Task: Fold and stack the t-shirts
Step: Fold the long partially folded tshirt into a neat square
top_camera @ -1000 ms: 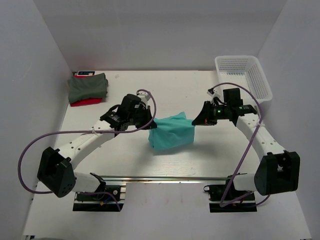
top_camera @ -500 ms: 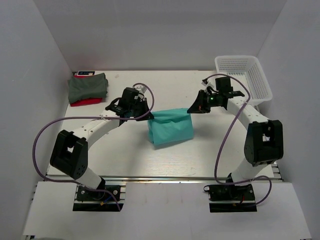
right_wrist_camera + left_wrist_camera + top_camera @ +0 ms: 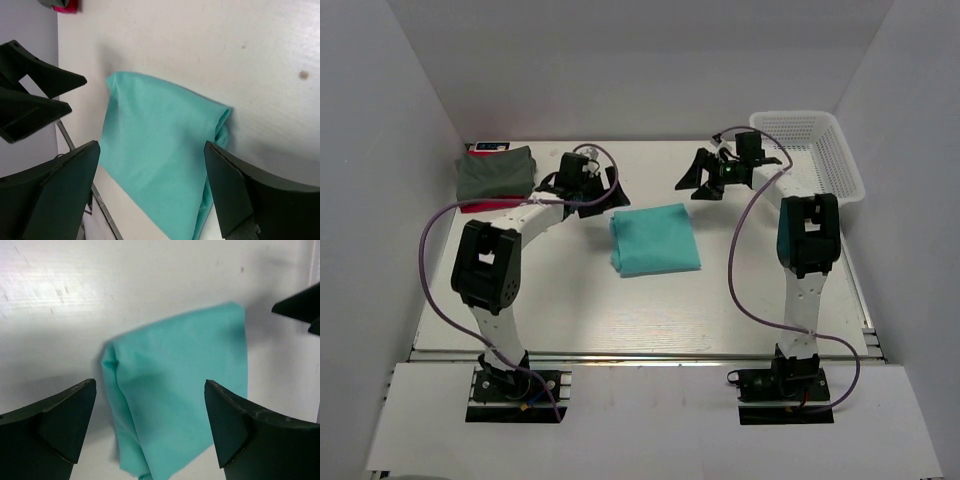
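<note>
The teal t-shirt (image 3: 655, 238) lies folded flat on the white table, held by nothing. My left gripper (image 3: 611, 188) hovers open just beyond the shirt's far left corner. My right gripper (image 3: 689, 181) is open beyond its far right corner. In the left wrist view the teal t-shirt (image 3: 180, 385) lies below and between my open fingers (image 3: 65, 415). The right wrist view shows the same teal t-shirt (image 3: 160, 160) under its spread fingers (image 3: 235, 190). A dark grey-green t-shirt (image 3: 496, 172) rests folded on a red t-shirt (image 3: 488, 205) at the far left.
A white mesh basket (image 3: 817, 152) stands at the far right corner, close behind the right arm. White walls close in the table on three sides. The left gripper's black fingers (image 3: 35, 95) show at the left of the right wrist view.
Both grippers have opened and let go of the teal t-shirt, then drawn back toward the far side. The shirt has dropped and now lies flat.
</note>
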You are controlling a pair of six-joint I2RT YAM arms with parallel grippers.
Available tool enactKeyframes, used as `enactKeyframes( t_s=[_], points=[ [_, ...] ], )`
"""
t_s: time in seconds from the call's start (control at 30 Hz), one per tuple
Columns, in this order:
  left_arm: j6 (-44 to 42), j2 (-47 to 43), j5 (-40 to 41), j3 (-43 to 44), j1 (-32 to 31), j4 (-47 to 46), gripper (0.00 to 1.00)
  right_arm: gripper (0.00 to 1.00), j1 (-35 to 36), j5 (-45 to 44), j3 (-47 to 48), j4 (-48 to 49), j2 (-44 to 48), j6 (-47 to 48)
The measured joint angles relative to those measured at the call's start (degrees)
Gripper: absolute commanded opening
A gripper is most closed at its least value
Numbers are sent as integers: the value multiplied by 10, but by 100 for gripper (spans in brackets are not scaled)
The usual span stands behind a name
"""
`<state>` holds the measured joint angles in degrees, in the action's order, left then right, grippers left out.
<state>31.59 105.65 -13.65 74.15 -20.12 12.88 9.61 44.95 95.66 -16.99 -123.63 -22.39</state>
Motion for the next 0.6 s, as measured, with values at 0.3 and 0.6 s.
enactKeyframes(
  t_s=[0.3,0.6],
  points=[
    [-48,12,-45,47,13,-26,99,90,0,-19,-81,30,97,7],
    [-76,-28,-159,-78,-32,-78,99,90,31,-10,-276,107,235,-15]
  ],
)
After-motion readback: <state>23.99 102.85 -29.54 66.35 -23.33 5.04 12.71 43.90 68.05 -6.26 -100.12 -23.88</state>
